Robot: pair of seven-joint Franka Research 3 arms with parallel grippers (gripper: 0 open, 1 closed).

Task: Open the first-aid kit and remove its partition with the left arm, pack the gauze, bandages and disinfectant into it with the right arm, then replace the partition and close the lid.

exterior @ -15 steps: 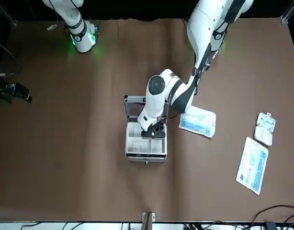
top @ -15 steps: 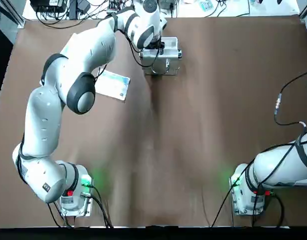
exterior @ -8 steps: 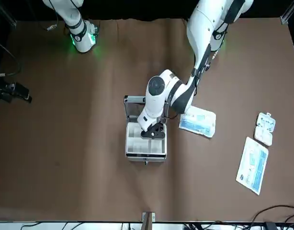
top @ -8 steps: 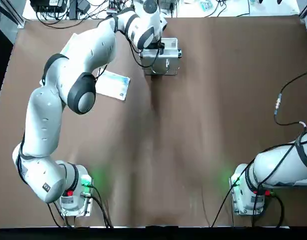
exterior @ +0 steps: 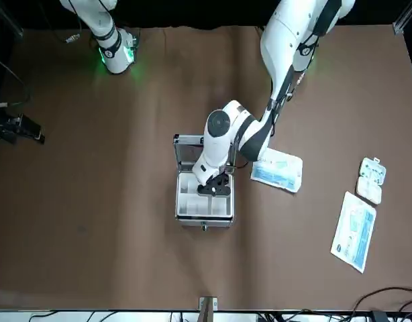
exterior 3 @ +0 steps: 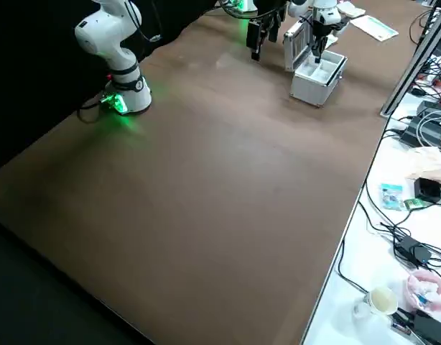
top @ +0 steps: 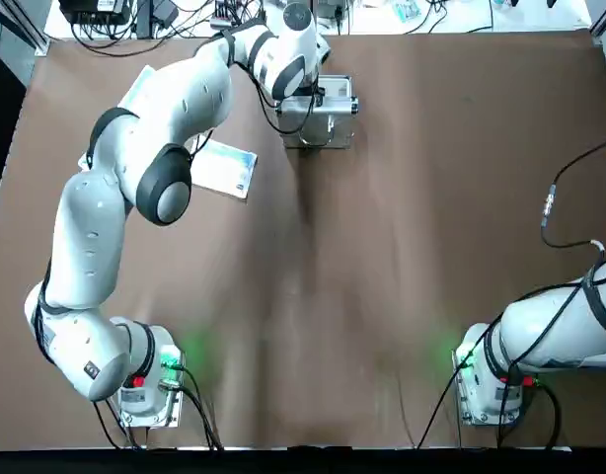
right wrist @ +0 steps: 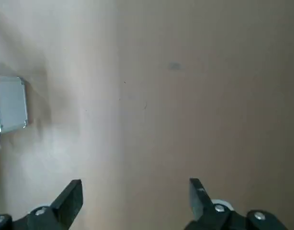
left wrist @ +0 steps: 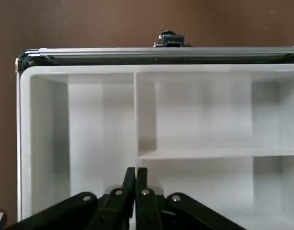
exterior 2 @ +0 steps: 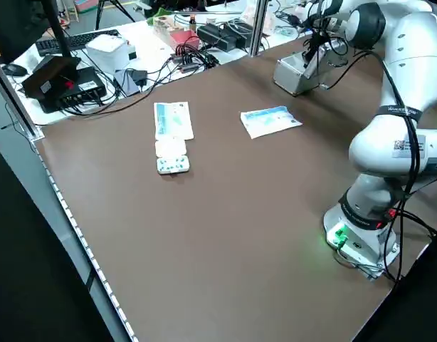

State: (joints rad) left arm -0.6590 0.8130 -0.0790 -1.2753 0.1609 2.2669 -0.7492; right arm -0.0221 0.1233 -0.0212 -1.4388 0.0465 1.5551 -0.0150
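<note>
The silver first-aid kit [exterior: 204, 220] stands at the table's far middle with its lid [exterior: 186, 149] upright. Inside lies the white partition [left wrist: 204, 120] with its compartments. My left gripper [left wrist: 136, 173] reaches down into the kit [top: 333, 123], jaws shut on a divider wall of the partition [exterior: 192, 201]. Far off at the robot's right side, my right gripper [right wrist: 135, 188] hangs open over bare table. A blue-white soft pack [exterior: 276, 169], a flat carton [exterior: 353, 231] and a blister pack [exterior: 371, 180] lie to the kit's left. The disinfectant is out of view.
The open right gripper [exterior: 18, 127] hovers beside the table edge in the front view. Cables, boxes and electronics [exterior 2: 69, 78] crowd the bench beyond the far edge. Brown table [top: 382, 296] stretches between the two arm bases.
The left gripper has sunk slightly into the kit and the left elbow has shifted a little. The right arm is where it was.
</note>
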